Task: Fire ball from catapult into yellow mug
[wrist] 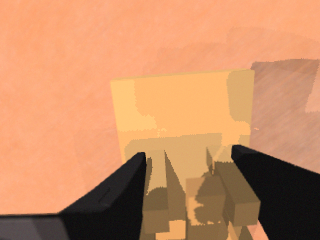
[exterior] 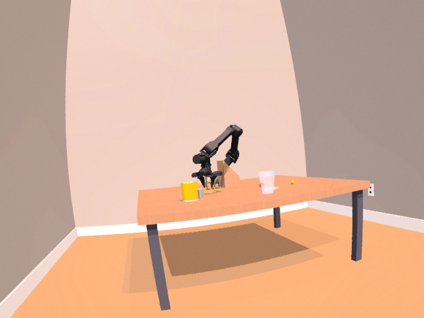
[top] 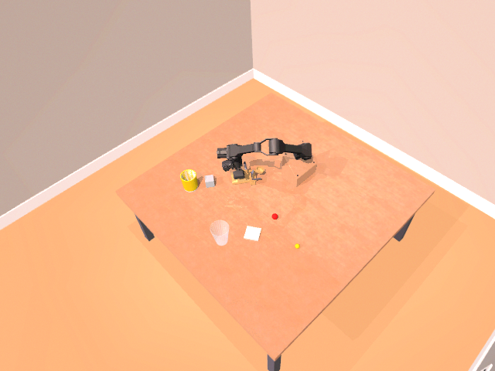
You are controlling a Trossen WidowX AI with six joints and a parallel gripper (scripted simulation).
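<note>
The wooden catapult is at the table surface or just above it; I cannot tell which. Its flat base end points towards the yellow mug, and its small throwing cup is at the other end. No ball can be made out in that cup. My gripper points down and is shut on the catapult's upright frame. A red ball and a smaller yellow ball lie on the table, away from the gripper.
A grey cube stands between the mug and the catapult. A brown wedge-shaped block stands beside the arm's base. A ribbed translucent cup and a flat white square are on the table.
</note>
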